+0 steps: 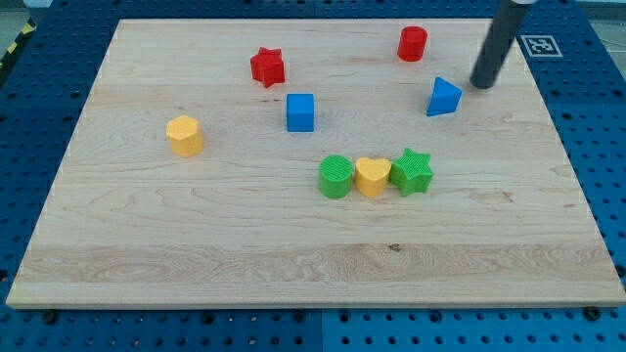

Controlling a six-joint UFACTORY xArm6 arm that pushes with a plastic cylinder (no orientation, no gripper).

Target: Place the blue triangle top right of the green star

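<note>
1. While my tip sits near the board's top right corner, it rests just to the view's right of the blue triangle, slightly higher, with a thin strip of bare wood between the two; I cannot call it contact
2. As for the end effector, it is a plain dark rod with nothing to open or close, and it has hold of nothing; it leans in from the view's top edge
3. The blue triangle stands in the upper right part of the wooden board, above and a little to the right of the green star, and well apart from it
4. The green star lies near the board's middle, somewhat toward the right edge, and forms the right end of a tight row: the yellow heart touches its left side, and the green cylinder presses against the heart's left side
5. A red cylinder stands close to the top edge, up and to the left of the blue triangle
6. A blue cube sits near the centre, above the row of three and to their left
7. A red star lies up and left of the blue cube, toward the top edge
8. A yellow block, roughly hexagonal as far as I can tell, stands alone toward the left edge
</note>
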